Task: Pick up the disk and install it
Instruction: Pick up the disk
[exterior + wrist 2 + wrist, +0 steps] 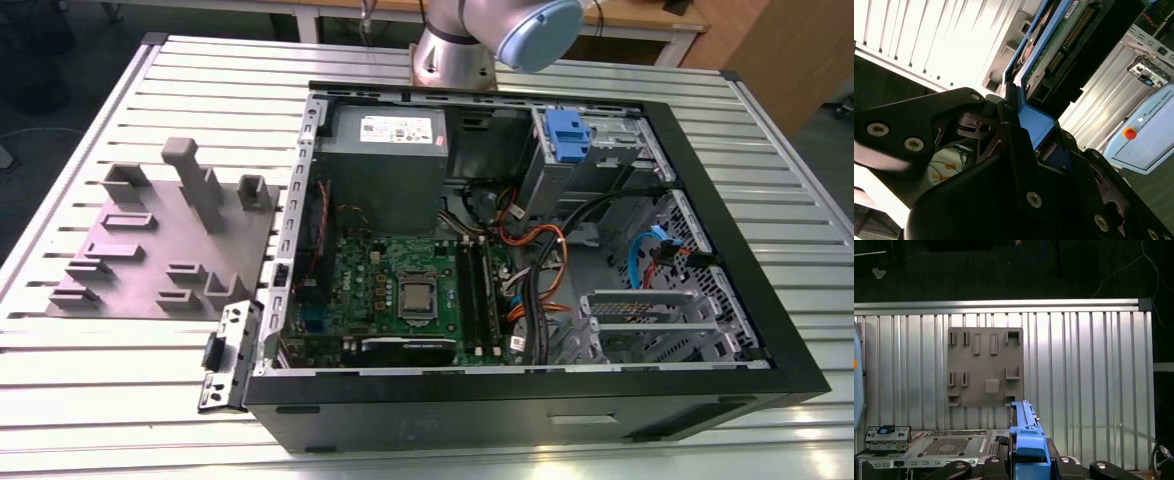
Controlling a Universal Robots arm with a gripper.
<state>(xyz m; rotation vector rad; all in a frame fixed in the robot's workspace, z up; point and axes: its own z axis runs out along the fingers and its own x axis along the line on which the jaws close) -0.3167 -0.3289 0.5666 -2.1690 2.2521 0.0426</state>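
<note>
Blue-framed disk [1026,436], clamped between black fingers [1014,150]

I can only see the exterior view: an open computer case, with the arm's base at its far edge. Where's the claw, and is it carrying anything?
Observer: Both wrist views show the black gripper clamped on the flat silver metal disk by its blue plastic frame.
Operator: Which side of the disk shows?
Observer: In the second wrist view, its green circuit-board face.
Operator: Anything else nearby?
Observer: A pale control panel with a red button, beyond the disk in that view.
</note>
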